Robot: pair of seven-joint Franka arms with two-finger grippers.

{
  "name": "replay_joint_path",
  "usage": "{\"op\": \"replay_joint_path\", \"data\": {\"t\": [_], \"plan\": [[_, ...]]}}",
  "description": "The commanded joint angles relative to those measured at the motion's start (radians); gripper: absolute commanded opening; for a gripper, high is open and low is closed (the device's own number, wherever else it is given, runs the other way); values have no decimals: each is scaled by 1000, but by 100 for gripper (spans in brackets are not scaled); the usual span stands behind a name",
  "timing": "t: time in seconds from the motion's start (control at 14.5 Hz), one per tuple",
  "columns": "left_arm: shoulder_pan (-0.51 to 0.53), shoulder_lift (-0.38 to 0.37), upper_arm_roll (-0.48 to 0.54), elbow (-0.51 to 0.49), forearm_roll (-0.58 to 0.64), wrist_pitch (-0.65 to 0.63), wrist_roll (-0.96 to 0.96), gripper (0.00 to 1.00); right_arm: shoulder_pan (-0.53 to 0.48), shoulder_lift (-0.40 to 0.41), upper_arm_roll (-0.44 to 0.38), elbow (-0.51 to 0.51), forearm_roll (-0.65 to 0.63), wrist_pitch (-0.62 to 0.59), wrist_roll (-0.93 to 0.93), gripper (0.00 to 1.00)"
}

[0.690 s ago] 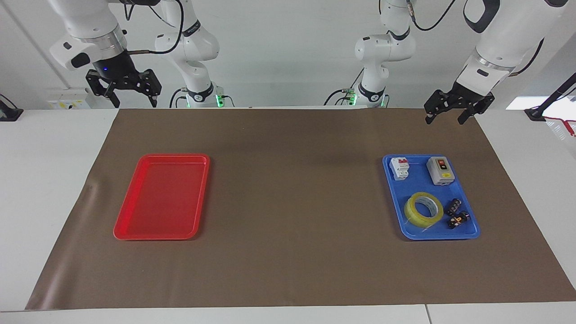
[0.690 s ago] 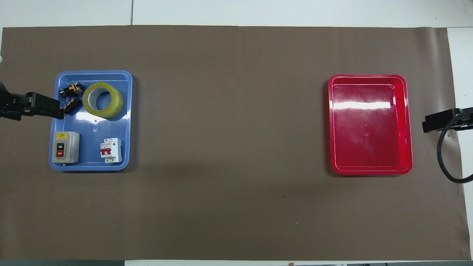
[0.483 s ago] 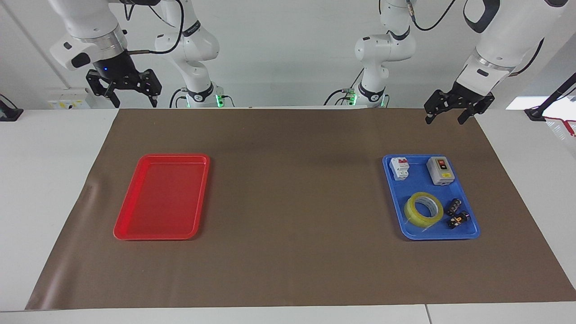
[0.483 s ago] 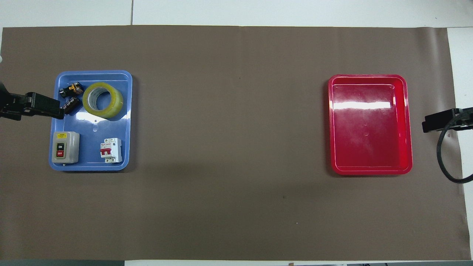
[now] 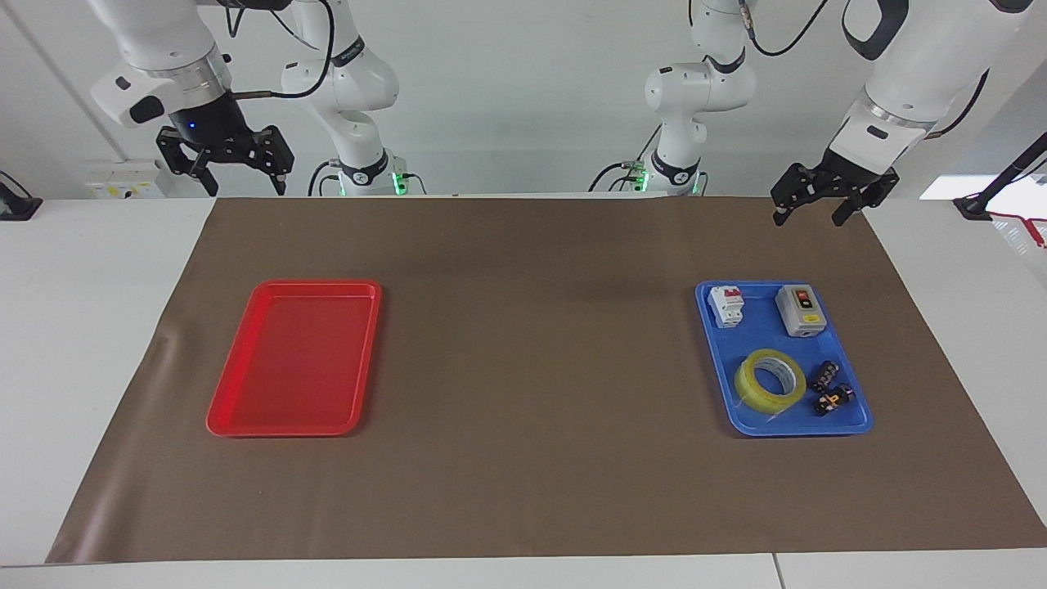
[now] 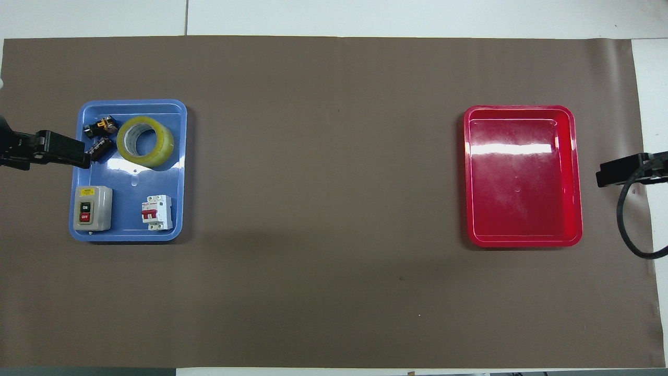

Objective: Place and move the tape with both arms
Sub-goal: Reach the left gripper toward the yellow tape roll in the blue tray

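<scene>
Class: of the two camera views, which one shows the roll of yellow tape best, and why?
The overhead view: the tape is seen almost straight down, so its ring and pale core show whole, lying flat in the blue tray beside the small black parts. The facing view shows the same roll slantwise and smaller.

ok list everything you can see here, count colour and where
tape: 1, yellow, in blue tray
blue tray: 1, blue, left arm's end
breaker: 1, white and red, in blue tray
switch box: 1, grey, in blue tray
small parts: 2, black, beside tape
red tray: 1, red, right arm's end
mat: 1, brown, on table
left tool: 1, black, open, raised
right tool: 1, black, open, raised
</scene>
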Motion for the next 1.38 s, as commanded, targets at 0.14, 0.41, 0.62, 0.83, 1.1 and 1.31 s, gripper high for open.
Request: {"op": "replay_joint_path", "data": {"t": [0.14, 0.41, 0.62, 0.83, 1.1, 1.31], "plan": [[10, -31, -2, -30, 1, 0, 19, 100, -9, -15, 7, -19, 0, 16, -15, 100], [10, -31, -2, -30, 1, 0, 19, 100, -11, -15, 7, -19, 0, 13, -16, 100], [10, -31, -2, -30, 1, 0, 19, 100, -9, -18, 7, -19, 0, 13, -15, 100], [6, -31, -2, -30, 1, -7, 13, 100, -6, -21, 7, -24, 1, 16, -15, 100], [12, -34, 0, -34, 1, -9, 34, 96, -8, -21, 7, -25, 1, 19, -12, 100], [16, -24, 1, -28, 1, 22, 42, 96, -8, -24, 7, -36, 1, 31, -7, 100]]}}
